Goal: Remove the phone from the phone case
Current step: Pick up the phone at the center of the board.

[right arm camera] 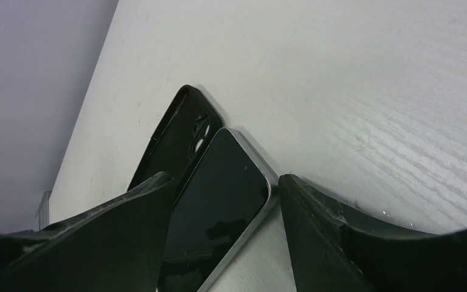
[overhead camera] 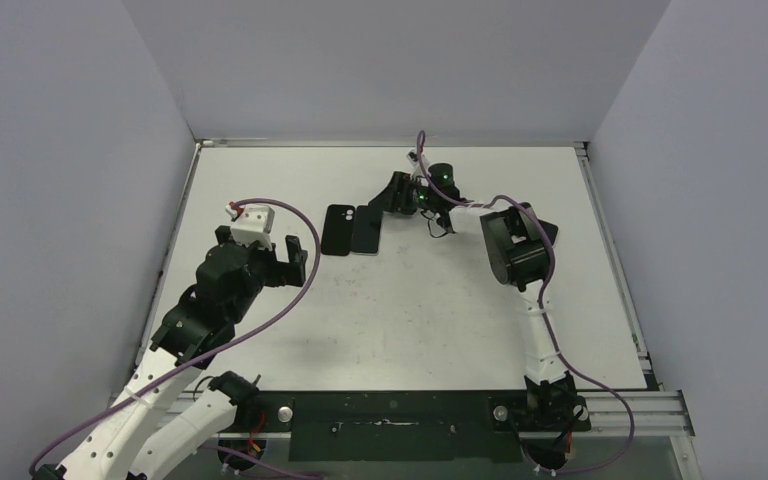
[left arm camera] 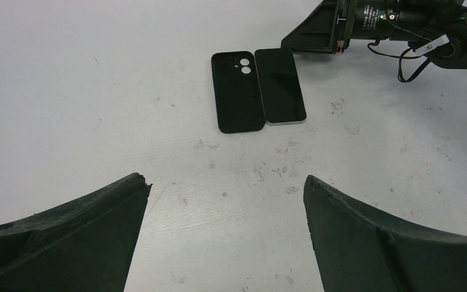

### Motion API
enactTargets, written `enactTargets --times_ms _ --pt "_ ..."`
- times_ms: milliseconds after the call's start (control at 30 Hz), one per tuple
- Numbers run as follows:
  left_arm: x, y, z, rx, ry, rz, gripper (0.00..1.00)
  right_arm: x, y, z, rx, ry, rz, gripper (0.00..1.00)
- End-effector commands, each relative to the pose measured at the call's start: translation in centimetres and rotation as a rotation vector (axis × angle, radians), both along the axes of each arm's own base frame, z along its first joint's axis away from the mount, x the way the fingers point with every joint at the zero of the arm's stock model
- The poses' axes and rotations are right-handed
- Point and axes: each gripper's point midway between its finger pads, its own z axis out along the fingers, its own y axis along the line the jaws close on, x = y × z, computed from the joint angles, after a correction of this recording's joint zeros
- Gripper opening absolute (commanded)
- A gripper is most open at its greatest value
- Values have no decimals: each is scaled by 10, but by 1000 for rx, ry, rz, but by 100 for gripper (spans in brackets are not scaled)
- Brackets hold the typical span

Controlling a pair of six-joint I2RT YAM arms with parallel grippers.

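Observation:
The empty black phone case [overhead camera: 338, 230] lies flat on the table with its camera cut-out at the far end. The dark phone [overhead camera: 367, 231] lies screen up right beside it on the right, edges touching. Both show in the left wrist view, case [left arm camera: 237, 91] and phone [left arm camera: 283, 85], and in the right wrist view, case [right arm camera: 176, 131] and phone [right arm camera: 219, 194]. My right gripper [right arm camera: 225, 182] is low over the phone with its jaws apart, one finger above the other, the right fingertip [right arm camera: 292, 185] at the phone's silver edge. My left gripper [left arm camera: 225, 188] is open and empty, nearer than the case.
The right arm [overhead camera: 510, 245] reaches across the back right of the white table [overhead camera: 410, 320], with a purple cable looping over it. The left arm [overhead camera: 230, 285] stands over the left side. Grey walls close in the table on three sides.

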Motion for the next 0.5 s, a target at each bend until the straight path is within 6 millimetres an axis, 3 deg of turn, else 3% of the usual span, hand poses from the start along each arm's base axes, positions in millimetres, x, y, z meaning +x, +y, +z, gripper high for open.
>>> enactTargets --times_ms 0,100,133,167,200,467 --pt "3 -1 18 -23 -66 -1 97 8 -34 25 -94 -51 -65 66" --pt "2 -1 19 -26 -69 0 97 19 -76 41 -175 -96 -158 75" --pt "2 -1 19 -27 -70 -2 97 23 -95 45 -202 -107 -201 82" --pt "2 -1 20 -29 -72 -3 97 27 -114 49 -227 -117 -239 97" --pt "2 -2 20 -30 -73 -5 97 30 -132 54 -254 -129 -274 100" --pt "1 -4 19 -26 -72 -17 97 54 -288 65 -567 -138 -560 100"
